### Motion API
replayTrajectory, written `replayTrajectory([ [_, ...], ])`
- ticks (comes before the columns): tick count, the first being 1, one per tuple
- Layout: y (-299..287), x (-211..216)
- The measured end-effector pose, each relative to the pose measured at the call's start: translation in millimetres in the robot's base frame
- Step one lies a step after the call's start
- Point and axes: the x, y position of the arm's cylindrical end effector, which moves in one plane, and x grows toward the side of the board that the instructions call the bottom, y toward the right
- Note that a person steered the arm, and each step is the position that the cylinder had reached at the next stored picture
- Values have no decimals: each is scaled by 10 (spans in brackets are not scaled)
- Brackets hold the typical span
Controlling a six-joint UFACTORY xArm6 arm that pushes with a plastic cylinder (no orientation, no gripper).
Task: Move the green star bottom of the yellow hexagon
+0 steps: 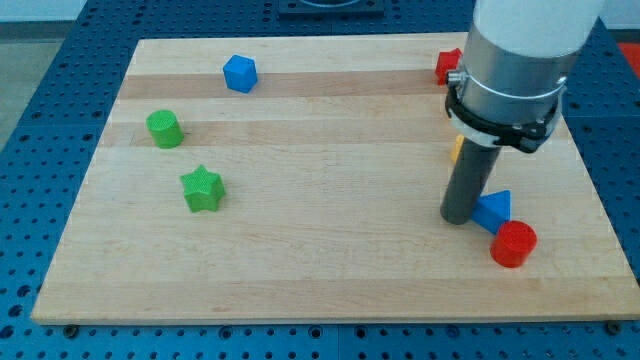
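Observation:
The green star [202,189] lies on the wooden board [320,260] at the view's left. A yellow block [457,149], mostly hidden behind the rod, shows only as a sliver at the view's right; its shape cannot be made out. My tip [459,217] rests on the board at the right, just below that yellow sliver and touching or nearly touching the left side of a blue triangle [494,211]. The tip is far to the right of the green star.
A green cylinder [164,129] stands above and left of the star. A blue cube sits near the top. A red cylinder [513,244] lies below the blue triangle. A red block [447,66] is partly hidden at the top right.

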Motion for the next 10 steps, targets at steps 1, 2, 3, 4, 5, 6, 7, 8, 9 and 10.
replayTrajectory([
  [1,-501,39],
  [2,-1008,286],
  [3,-1907,410],
  [4,-2965,468],
  [5,-3971,332],
  [6,-4278,-125],
  [7,-4234,-273],
  [8,-4056,-288],
  [9,-3357,-434],
  [10,-3118,-459],
])
